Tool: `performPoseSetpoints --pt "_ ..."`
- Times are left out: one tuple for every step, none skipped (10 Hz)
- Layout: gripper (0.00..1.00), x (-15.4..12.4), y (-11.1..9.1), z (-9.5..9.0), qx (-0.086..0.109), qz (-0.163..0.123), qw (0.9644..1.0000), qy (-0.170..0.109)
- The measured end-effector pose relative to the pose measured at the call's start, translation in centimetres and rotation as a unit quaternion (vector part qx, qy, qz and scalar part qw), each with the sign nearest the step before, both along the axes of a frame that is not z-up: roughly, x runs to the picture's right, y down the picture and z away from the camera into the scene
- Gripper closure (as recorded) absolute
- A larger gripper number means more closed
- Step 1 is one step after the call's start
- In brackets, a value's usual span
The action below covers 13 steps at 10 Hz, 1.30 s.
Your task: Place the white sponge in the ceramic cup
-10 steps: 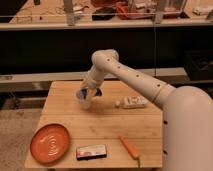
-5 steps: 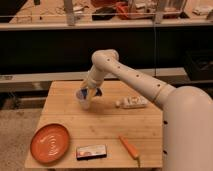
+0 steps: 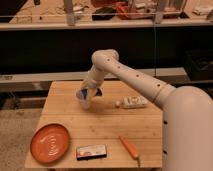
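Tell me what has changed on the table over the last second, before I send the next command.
Nothing visibly changed. The gripper is right at the ceramic cup near the back left of the table, as before. The orange plate, the flat packet, the orange stick and the white object to the cup's right lie where they were.
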State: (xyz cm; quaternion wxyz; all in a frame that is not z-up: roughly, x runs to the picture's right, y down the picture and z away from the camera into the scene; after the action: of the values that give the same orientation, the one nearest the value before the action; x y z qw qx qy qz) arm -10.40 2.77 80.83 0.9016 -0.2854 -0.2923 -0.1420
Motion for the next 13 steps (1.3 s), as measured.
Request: performPoseSetpoints --pt "0.81 0.00 -0.01 0.00 0.000 0.000 1.0000 0.000" --pt "0.81 0.00 0.00 0.00 0.000 -0.001 1.0000 0.000" --pt "0.81 0.00 0.02 0.00 0.000 -0.001 1.0000 -0.001" --pt "0.81 0.02 0.03 -0.01 0.001 -0.003 1.0000 -0.001" --pt "0.81 0.03 0.01 -0.02 0.001 -0.003 1.0000 -0.002" --pt "0.81 0.03 0.02 -0.02 0.000 -0.004 1.0000 -0.002" --pt "0.81 0.02 0.04 -0.03 0.000 -0.004 1.0000 -0.002" --pt "0.81 0.03 0.06 -0.04 0.000 -0.005 1.0000 -0.002" --pt "0.81 0.05 0.05 -0.04 0.001 -0.006 1.0000 -0.003" --pt "0.79 0.07 0.04 -0.02 0.001 -0.007 1.0000 -0.003" --pt "0.75 0.07 0.03 -0.04 0.000 -0.007 1.0000 -0.003" --pt "0.75 0.08 0.03 -0.04 0.000 -0.007 1.0000 -0.003" --pt "0.75 0.09 0.05 -0.08 0.000 -0.009 0.9999 -0.005"
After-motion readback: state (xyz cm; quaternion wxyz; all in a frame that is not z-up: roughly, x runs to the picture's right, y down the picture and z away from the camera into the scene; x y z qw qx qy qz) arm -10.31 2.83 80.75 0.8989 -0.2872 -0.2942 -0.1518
